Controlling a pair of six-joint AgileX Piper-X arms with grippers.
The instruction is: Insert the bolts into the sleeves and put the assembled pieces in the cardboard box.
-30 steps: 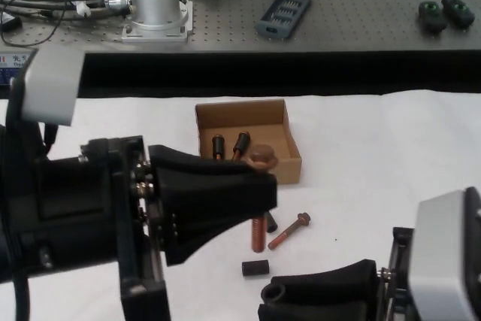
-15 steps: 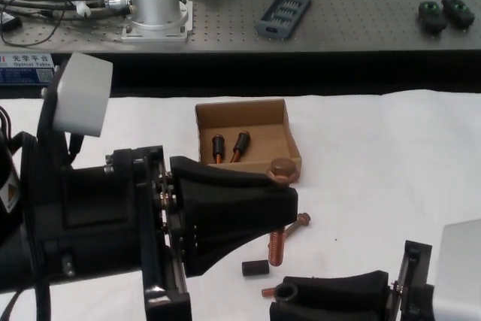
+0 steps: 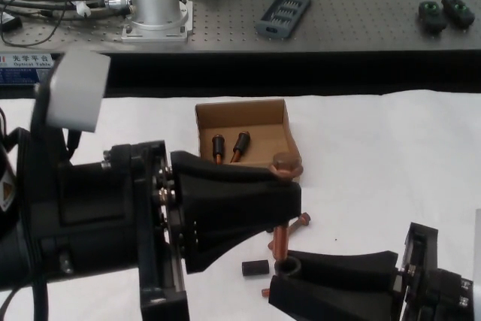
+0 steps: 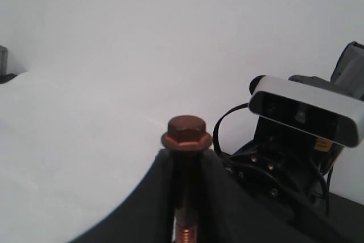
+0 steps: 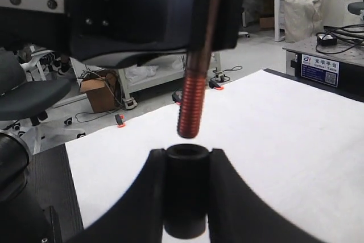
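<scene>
Copper bolt (image 4: 186, 135) stands upright, head uppermost, clamped between the fingers (image 4: 149, 197) of the left gripper (image 4: 186, 162). In the high view those fingers hide the middle of its shank and part of the near wall of the cardboard box (image 3: 242, 114). Two assembled pieces (image 3: 218, 146) lie side by side in the box, their near ends cut off behind the same fingers. A loose sleeve (image 3: 255, 268) lies on its side on the white worktop (image 3: 376, 155), just beside the left fingers.

In the right wrist view the bolt's threaded end hangs just above the mouth of another sleeve (image 5: 186, 197), lined up with it but apart. This sleeve stands upright, pinched between the fingers (image 5: 233, 203) of the right gripper (image 5: 186, 160).

A loose bolt (image 3: 299, 221) lies behind them, partly hidden. A copper tip (image 3: 265, 292) pokes out beside the right gripper; what it belongs to cannot be told. The picture's lower right edge cuts off the right arm. The worktop runs on well past the box to the right.
</scene>
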